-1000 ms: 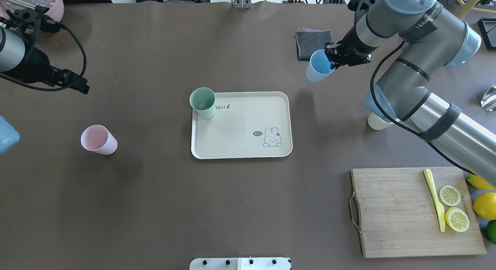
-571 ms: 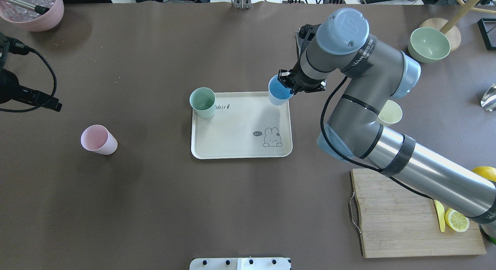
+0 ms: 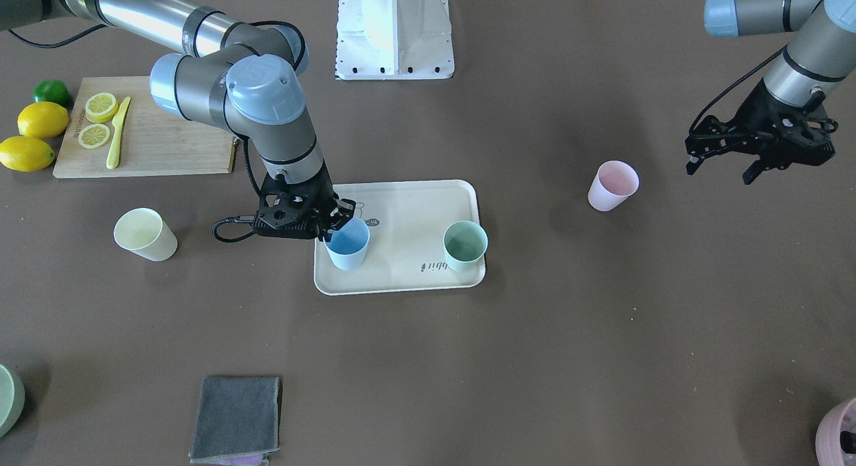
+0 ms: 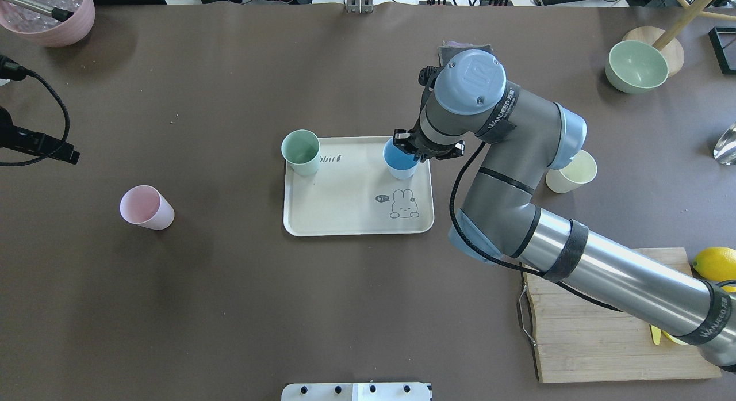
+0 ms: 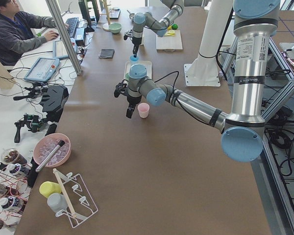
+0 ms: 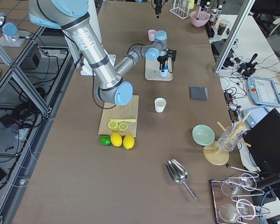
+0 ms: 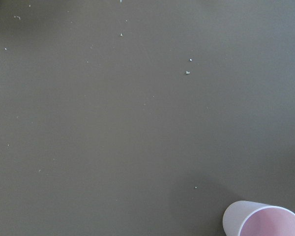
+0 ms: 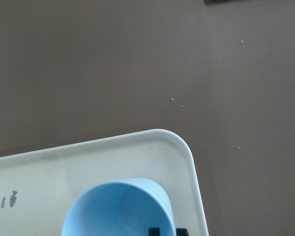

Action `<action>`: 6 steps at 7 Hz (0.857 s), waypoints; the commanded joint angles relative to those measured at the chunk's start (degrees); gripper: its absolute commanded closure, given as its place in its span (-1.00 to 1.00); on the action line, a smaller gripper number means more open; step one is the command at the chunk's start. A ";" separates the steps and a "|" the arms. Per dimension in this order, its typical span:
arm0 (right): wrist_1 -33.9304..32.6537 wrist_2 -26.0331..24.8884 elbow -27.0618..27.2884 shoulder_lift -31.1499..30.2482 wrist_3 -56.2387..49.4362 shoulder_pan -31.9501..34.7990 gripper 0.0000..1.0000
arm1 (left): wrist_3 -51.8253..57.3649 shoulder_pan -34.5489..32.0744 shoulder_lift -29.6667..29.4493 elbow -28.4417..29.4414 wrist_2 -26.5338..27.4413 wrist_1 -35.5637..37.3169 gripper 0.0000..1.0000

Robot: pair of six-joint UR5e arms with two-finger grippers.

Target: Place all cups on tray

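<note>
The cream tray (image 4: 345,214) lies mid-table. The mint green cup (image 4: 301,152) stands upright in its far left corner. My right gripper (image 4: 411,149) is shut on the rim of the light blue cup (image 4: 398,163), which is upright at the tray's far right corner (image 3: 348,247). The right wrist view shows that cup (image 8: 118,209) inside the tray rim (image 8: 187,147). The pink cup (image 4: 146,207) stands on the table left of the tray. The pale yellow cup (image 4: 571,172) stands right of it. My left gripper (image 3: 721,168) is open and empty, raised beyond the pink cup (image 3: 612,185).
A wooden cutting board (image 4: 581,338) with lemon slices and a knife sits at the near right, partly under my right arm. A grey cloth (image 3: 235,418) lies at the far side. A green bowl (image 4: 636,66) is far right and a pink pot (image 4: 52,15) far left.
My right gripper carried the blue cup leftward from the far right of the table and lowered it to the tray's far right corner. My left arm drew back toward the left edge.
</note>
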 commanded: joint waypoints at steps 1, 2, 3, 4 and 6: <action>-0.15 0.18 0.62 0.96 -0.59 1.25 -1.00 | -0.86 -0.05 0.36 0.12 -0.38 -0.18 -0.97; -0.67 0.88 2.11 0.79 -3.38 3.26 -1.00 | -2.52 0.12 1.49 -0.31 -0.47 -0.62 -0.97; -0.67 2.88 4.03 -0.95 -5.58 5.45 -1.00 | -6.19 1.26 3.33 0.03 -0.30 -4.71 -0.97; -1.63 5.43 7.01 -3.14 -7.52 7.74 -1.00 | -9.53 3.36 5.00 1.34 -0.03 -9.71 -0.97; -8.81 7.47 14.12 -6.57 -14.97 11.00 -1.00 | -17.62 8.37 4.23 1.79 0.41 -11.70 -0.96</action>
